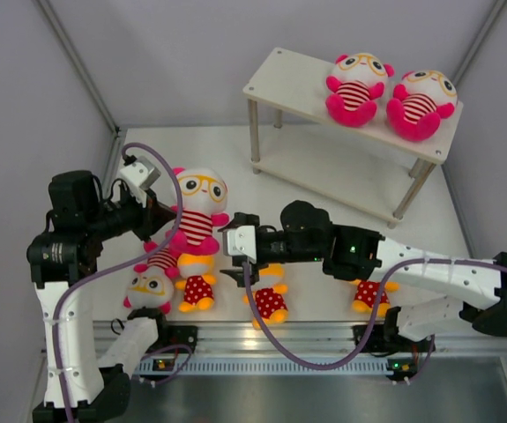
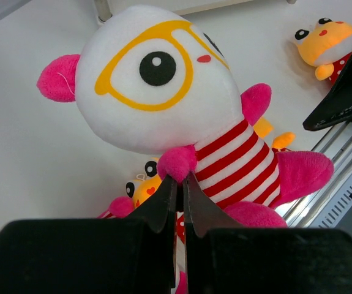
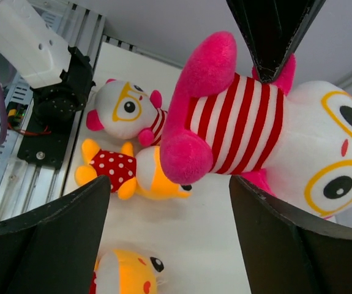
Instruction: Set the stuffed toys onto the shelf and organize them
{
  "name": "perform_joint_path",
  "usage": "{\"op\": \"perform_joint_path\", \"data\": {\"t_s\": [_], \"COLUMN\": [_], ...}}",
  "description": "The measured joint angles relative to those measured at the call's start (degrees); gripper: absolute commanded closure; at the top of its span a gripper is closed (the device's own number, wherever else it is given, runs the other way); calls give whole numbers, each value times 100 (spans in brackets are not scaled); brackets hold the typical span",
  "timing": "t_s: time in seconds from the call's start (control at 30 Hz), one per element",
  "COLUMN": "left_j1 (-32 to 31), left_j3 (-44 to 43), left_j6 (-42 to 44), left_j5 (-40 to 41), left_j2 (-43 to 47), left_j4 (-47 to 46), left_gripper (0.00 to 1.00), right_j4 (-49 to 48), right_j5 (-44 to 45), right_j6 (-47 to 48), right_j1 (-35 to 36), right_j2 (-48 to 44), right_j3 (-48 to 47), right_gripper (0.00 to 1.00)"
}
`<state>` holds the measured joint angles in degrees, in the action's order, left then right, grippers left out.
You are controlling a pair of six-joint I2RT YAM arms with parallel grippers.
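Note:
My left gripper point(image 1: 163, 220) is shut on a hand of a pink stuffed toy point(image 1: 198, 207) and holds it above the table; the wrist view shows the fingertips point(image 2: 191, 184) pinching that pink hand below the toy's point(image 2: 163, 86) white face. My right gripper point(image 1: 229, 253) is open and empty beside the held toy's legs point(image 3: 194, 147). Two pink toys point(image 1: 356, 88) point(image 1: 421, 104) sit on the shelf's top board point(image 1: 288, 79). One pink toy point(image 1: 150, 284) and three yellow toys point(image 1: 197, 284) point(image 1: 271, 300) point(image 1: 369, 295) lie on the table.
The shelf's lower board point(image 1: 341, 172) is bare. A metal rail point(image 1: 262, 335) runs along the near edge by the arm bases. Grey walls close in the left and back.

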<state>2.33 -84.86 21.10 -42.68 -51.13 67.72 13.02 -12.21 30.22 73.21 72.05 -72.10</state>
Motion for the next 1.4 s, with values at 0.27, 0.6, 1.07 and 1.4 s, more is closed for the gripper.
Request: {"op": "perform_joint_path", "data": {"t_s": [0.27, 0.6, 1.07, 1.4], "left_j1": [0, 0, 2, 0], "left_j3": [-2, -13, -13, -13], "left_j6": [-7, -11, -4, -4], "left_j5": [0, 0, 81, 138], "left_j2": [0, 0, -2, -7], "left_j4": [0, 0, -4, 0], "left_gripper": [100, 100, 100, 100], "right_j4": [-496, -573, -308, -212], "right_j5": [13, 179, 28, 76], "right_j6": [-365, -455, -798, -992], "right_j1": [0, -24, -33, -33], "right_j2": [153, 568, 1008, 1213], "right_j3": [46, 42, -684, -756], "right_gripper": [35, 50, 37, 53]}}
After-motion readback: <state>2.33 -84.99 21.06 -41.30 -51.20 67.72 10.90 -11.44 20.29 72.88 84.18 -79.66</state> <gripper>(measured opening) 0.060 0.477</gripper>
